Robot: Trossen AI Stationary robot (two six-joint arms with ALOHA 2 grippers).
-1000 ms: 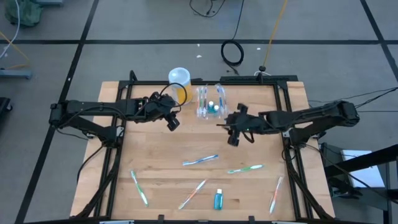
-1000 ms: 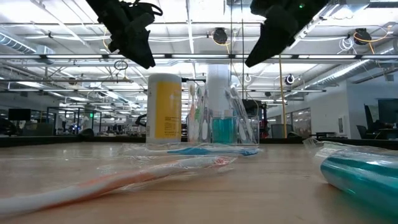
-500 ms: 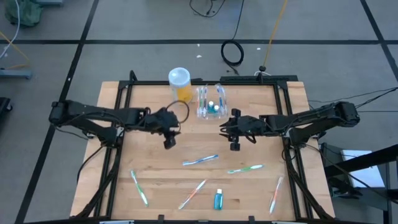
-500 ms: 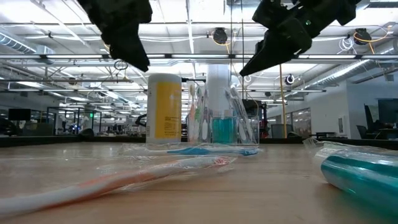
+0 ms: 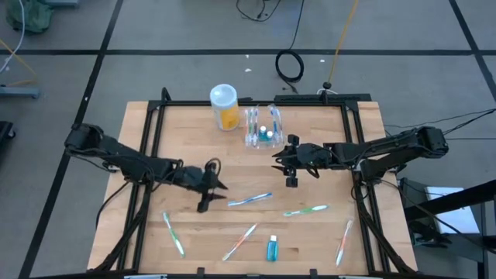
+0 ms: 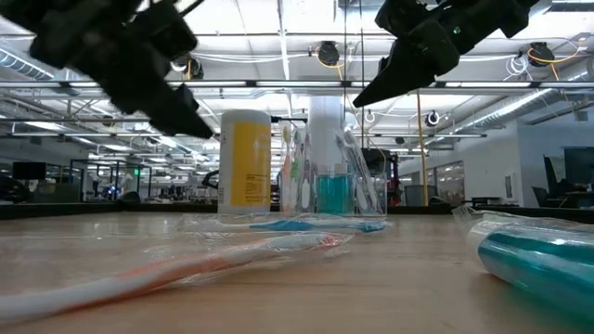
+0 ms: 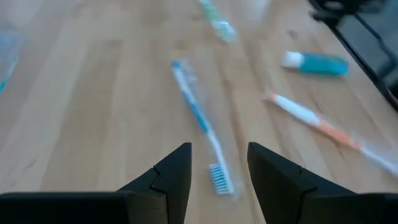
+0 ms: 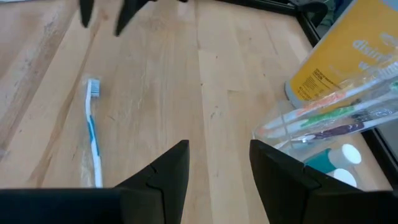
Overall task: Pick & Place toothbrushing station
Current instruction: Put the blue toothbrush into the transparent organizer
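We see bench [image 5: 155, 232]. Toothbrushing station [image 5: 262, 127] upright near far edge, beside yellow cup [image 5: 224, 107]. Our left gripper [image 5: 208, 198] released, empty, by blue toothbrush [image 5: 249, 200]. Right gripper [image 5: 291, 175] released, empty, near station.

Landmark: toothbrushing station [image 5: 262, 127], clear holder at the table's [image 5: 186, 147] far edge.
Yellow cup [image 5: 225, 106]: just left of the station.
Right gripper [image 5: 291, 180]: near the station, on its near-right side.
Left gripper [image 5: 204, 203]: well apart, near-left of the station, beside the blue toothbrush [image 5: 249, 200].
Teal tube [image 5: 272, 248]: far from the station, near edge.
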